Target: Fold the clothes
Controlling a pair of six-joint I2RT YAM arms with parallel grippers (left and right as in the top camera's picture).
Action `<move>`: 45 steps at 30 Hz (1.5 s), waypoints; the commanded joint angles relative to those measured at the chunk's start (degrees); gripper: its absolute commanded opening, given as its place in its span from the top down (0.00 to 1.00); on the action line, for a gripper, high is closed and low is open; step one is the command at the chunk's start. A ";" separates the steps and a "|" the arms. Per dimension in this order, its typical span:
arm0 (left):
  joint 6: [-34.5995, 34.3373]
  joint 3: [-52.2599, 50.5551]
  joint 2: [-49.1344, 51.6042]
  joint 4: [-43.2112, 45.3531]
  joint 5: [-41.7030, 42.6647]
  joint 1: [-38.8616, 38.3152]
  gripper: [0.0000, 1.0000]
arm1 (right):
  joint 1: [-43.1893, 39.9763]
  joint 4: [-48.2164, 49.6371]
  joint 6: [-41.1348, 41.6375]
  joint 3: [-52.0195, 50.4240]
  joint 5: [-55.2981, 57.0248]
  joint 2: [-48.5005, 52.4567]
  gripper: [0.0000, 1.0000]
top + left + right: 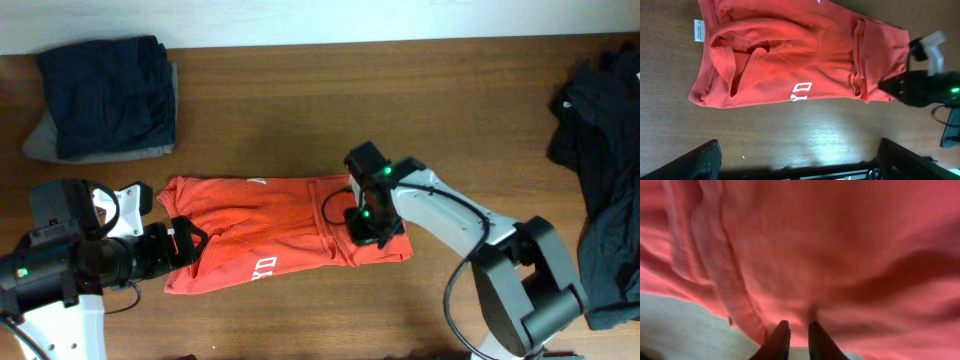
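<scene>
The orange-red T-shirt (262,228) with white lettering lies crumpled and partly folded on the wooden table, in the middle. In the left wrist view (790,60) its collar, white label and sleeve hem show. My left gripper (192,243) is at the shirt's left edge, open and empty, with its fingers wide apart over the fabric. My right gripper (363,224) is over the shirt's right part. Its fingers (799,326) are close together, just over the red fabric (840,245).
A folded navy garment on a grey one (108,95) sits at the back left corner. A loose pile of dark clothes (600,170) lies at the right edge. The right arm (925,85) shows in the left wrist view.
</scene>
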 commanded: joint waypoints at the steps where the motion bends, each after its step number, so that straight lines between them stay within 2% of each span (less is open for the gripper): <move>1: 0.68 -0.22 -0.02 0.11 0.04 -0.22 0.01 | 0.72 2.69 0.11 -2.56 -7.06 0.26 0.82; 16: 0.68 -0.22 -0.02 0.07 0.07 -0.22 0.01 | 6.56 3.89 3.56 -3.76 -6.47 0.26 0.80; 21: 0.68 -0.22 -0.02 -0.09 0.04 -0.22 0.01 | 8.13 7.63 5.18 -5.55 -6.71 1.05 0.78; 26: 0.70 -0.24 -0.02 -0.07 0.07 -0.22 0.01 | 9.03 9.81 7.32 -6.43 -6.82 1.05 0.93; 33: 0.68 -0.22 -0.02 -0.02 0.07 -0.22 0.01 | 8.61 2.03 6.05 0.87 -4.90 -4.37 0.94; 35: 0.68 -0.22 -0.02 0.13 0.07 -0.22 0.01 | 7.74 -2.36 5.81 4.92 -1.29 -6.49 0.83; 36: 0.68 -0.22 -0.02 0.17 0.07 -0.22 0.01 | 7.08 -4.52 5.81 6.91 0.96 -7.32 0.69; 37: 0.68 -0.22 -0.02 0.26 0.07 -0.22 0.01 | 6.29 -6.82 5.75 8.87 3.56 -8.02 0.39; 39: 0.68 -0.22 -0.02 0.48 0.07 -0.22 0.01 | 4.26 -10.82 3.63 12.52 8.44 -8.98 0.14; 42: 0.70 -0.22 -0.02 0.83 0.04 -0.22 0.01 | 0.37 -14.60 0.59 15.63 11.74 -9.31 0.03; 45: 0.70 -0.24 -0.02 1.49 0.04 -0.22 0.01 | -4.33 -15.72 -2.67 15.82 11.72 -9.27 0.01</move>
